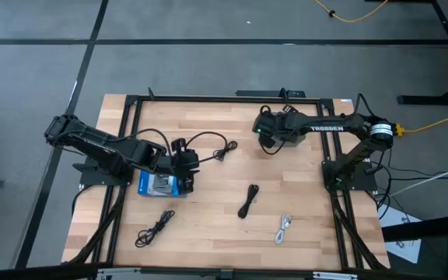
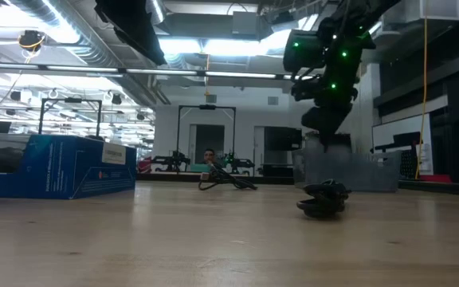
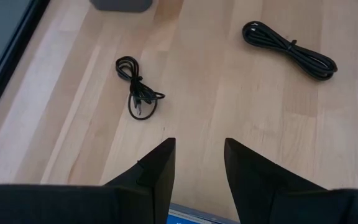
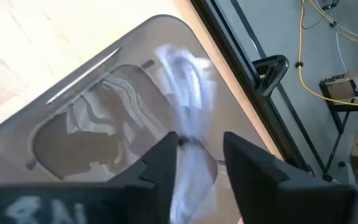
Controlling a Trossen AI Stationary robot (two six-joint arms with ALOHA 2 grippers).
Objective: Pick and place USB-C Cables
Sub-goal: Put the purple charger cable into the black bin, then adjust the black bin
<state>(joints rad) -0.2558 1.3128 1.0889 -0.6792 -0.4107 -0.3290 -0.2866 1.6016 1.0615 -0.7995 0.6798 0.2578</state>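
Three black USB-C cables lie on the table: one (image 1: pixel 224 150) (image 3: pixel 138 93) near my left gripper, one (image 1: pixel 248 200) (image 3: pixel 291 50) (image 2: pixel 325 199) mid-table, and one (image 1: pixel 155 228) near the front edge. A white cable (image 1: pixel 284 229) lies front right. My left gripper (image 1: pixel 187 161) (image 3: pixel 199 162) hovers open above a blue box (image 1: pixel 162 185). My right gripper (image 1: pixel 273 131) (image 4: pixel 201 155) stands open over a grey tray (image 4: pixel 98 130) (image 1: pixel 290 131). Another white cable (image 4: pixel 182 93), blurred, runs between its fingers above the tray. My right gripper has the white cable's tied middle (image 4: pixel 184 142) between its two fingers, over the grey tray. The cable is blurred, and I cannot tell whether the fingers touch it.
The blue box (image 2: pixel 54 163) sits at the table's left. The grey tray (image 2: pixel 345 171) stands at the far right, close to the black frame rail (image 1: pixel 232 98). A yellow cord (image 1: pixel 434 120) runs off the table to the right. Bare wood lies between the cables.
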